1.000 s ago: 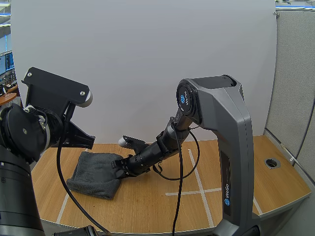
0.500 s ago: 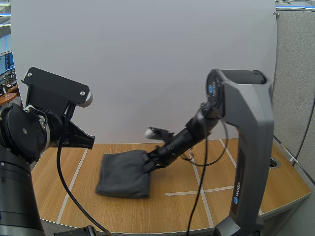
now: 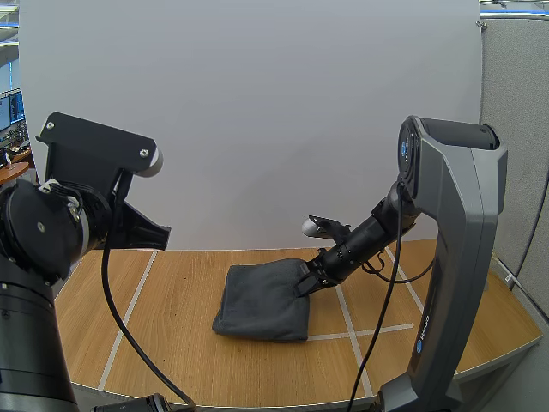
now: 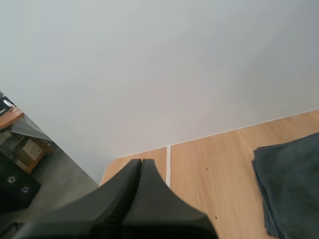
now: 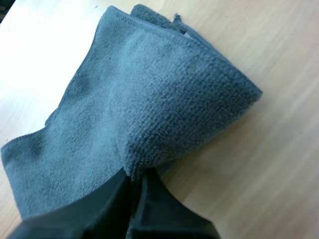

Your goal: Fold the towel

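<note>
Right pincer (image 3: pixel 302 287) clamped on towel (image 3: pixel 257 305), WeGo-labelled arm (image 3: pixel 452 257)

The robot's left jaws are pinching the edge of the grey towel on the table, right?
Not quite. It is the right jaws that are pinching the edge of the grey towel on the table. The right wrist view shows them closed on a fold of the cloth. The left jaws lie together with nothing between them.
</note>
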